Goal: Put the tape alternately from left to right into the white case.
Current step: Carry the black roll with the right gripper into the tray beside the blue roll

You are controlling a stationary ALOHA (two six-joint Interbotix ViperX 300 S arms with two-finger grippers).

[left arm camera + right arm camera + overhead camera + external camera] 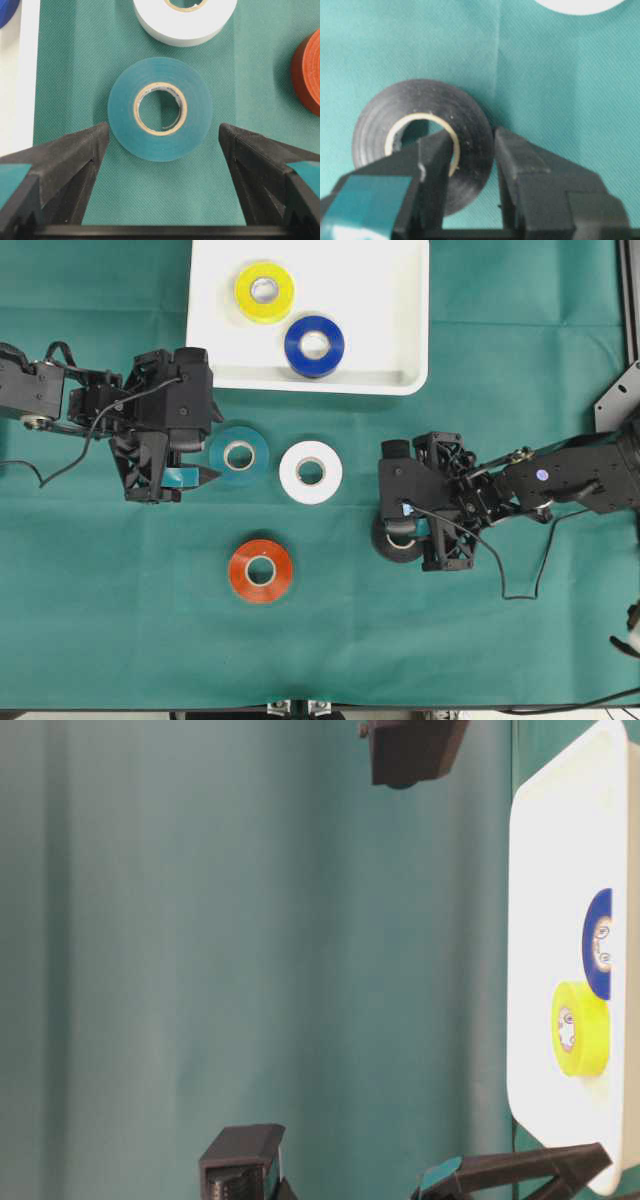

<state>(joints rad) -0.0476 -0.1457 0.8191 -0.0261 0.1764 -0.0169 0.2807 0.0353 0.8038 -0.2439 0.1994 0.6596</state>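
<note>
The white case (400, 380) lies at the top, with a yellow tape roll (264, 292) and a blue roll (314, 345) inside. On the green cloth lie a teal roll (239, 454), a white roll (310, 472) and an orange-red roll (260, 570). My left gripper (164, 135) is open just short of the teal roll (160, 107), its tips level with the roll's near sides and not touching it. My right gripper (472, 150) is shut on the black roll (470, 125), one finger inside the core and one outside, the roll resting on the cloth.
The case's rim (27, 75) runs close behind the teal roll. The white roll (185, 20) lies just to its right and the orange-red roll (307, 70) in front of it. A metal bracket (615, 395) stands at the table's right edge.
</note>
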